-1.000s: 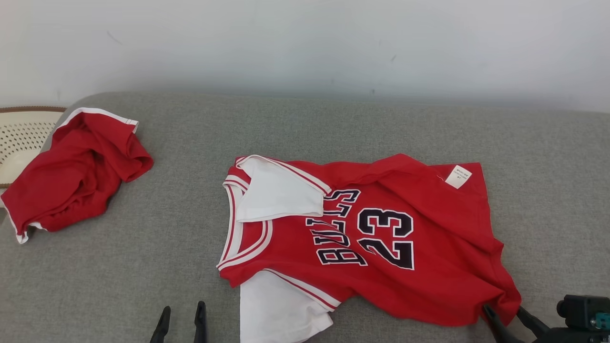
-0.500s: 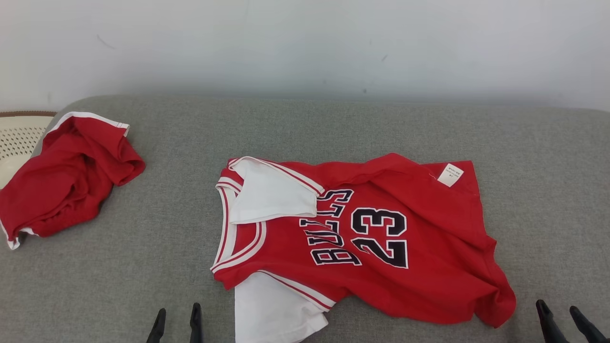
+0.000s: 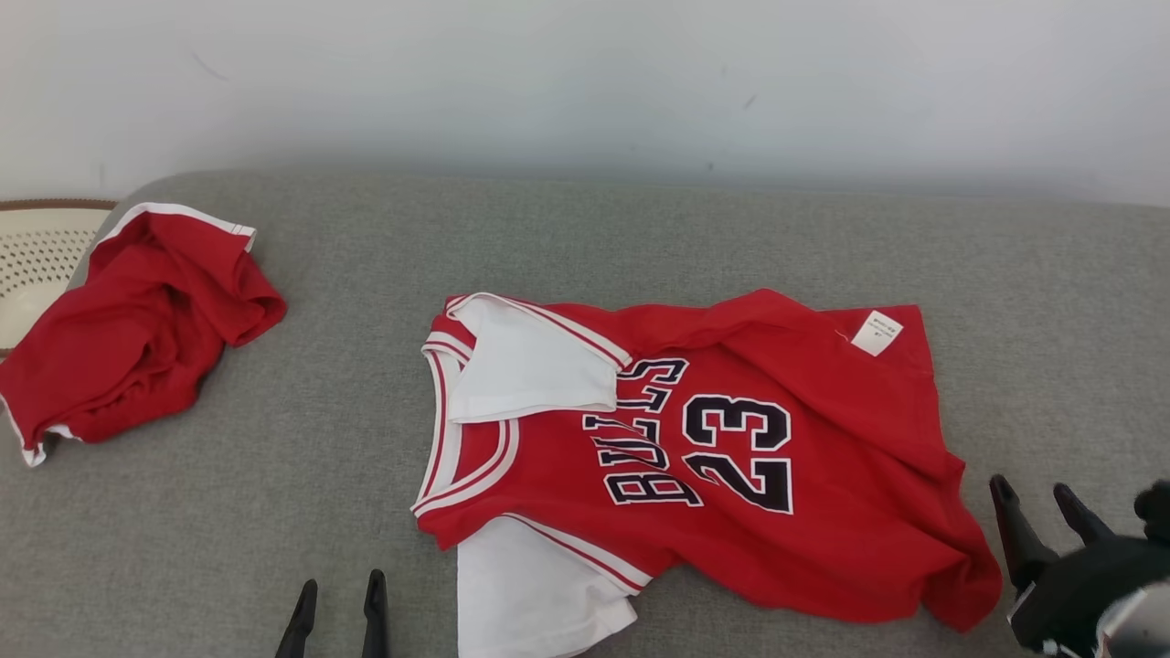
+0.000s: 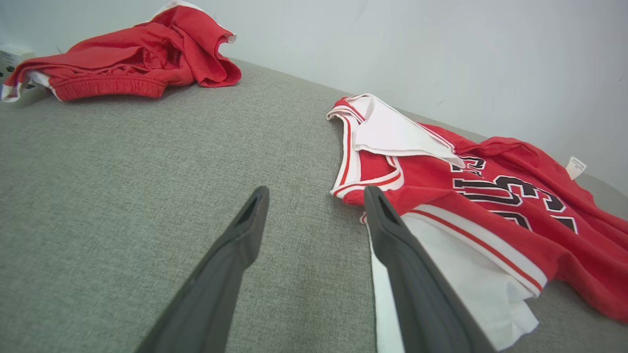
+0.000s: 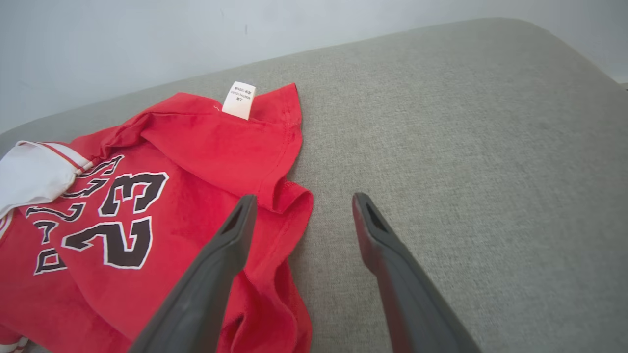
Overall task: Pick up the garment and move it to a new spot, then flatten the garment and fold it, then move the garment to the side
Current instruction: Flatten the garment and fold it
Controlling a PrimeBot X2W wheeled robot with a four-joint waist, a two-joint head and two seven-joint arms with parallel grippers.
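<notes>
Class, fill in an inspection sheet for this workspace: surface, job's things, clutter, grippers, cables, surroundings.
surface: grey fabric cushion.
job's things: red jersey numbered 23 lies face up, rumpled, a white sleeve folded onto its chest, label showing at the hem.
clutter: crumpled red garment at far left.
grippers: left gripper open by the jersey's other white sleeve; right gripper open beside the hem corner; neither holds anything.
cables: nothing seen.
surroundings: pale wall behind; perforated basket at left edge.
</notes>
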